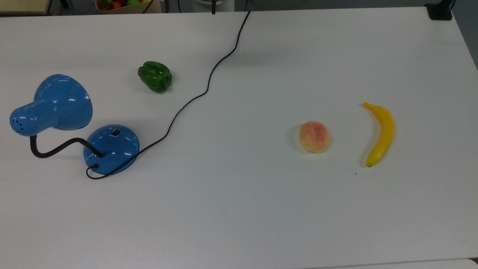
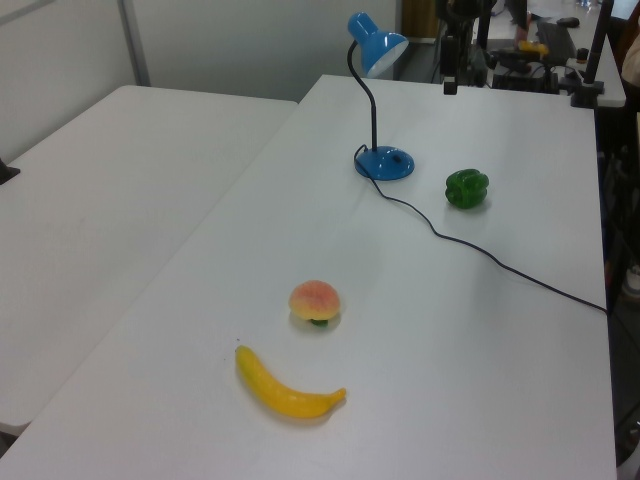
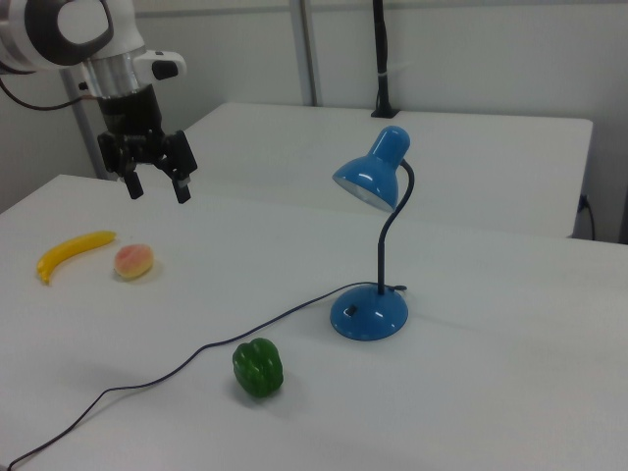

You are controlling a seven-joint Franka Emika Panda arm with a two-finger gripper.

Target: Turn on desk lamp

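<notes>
The desk lamp is glossy blue, with a round domed base point(image 1: 111, 148), a black bendy neck and a cone shade point(image 1: 63, 102). It stands at the top view's left. A small black switch point(image 1: 116, 132) sits on the base's dome. The black cord point(image 1: 209, 78) winds from the base to the table's far edge. In the right view the lamp base point(image 3: 369, 312) stands right of centre, and the shade point(image 3: 371, 177) faces down to the right view's left. My gripper point(image 3: 158, 193) hangs open and empty above the table, far to the lamp's left in the right view.
A green pepper point(image 1: 155, 76) lies near the lamp and cord. A peach point(image 1: 314, 136) and a banana point(image 1: 381, 134) lie at the top view's right. A black mount point(image 1: 440, 11) stands at the far right corner. A second white table point(image 2: 100, 200) adjoins.
</notes>
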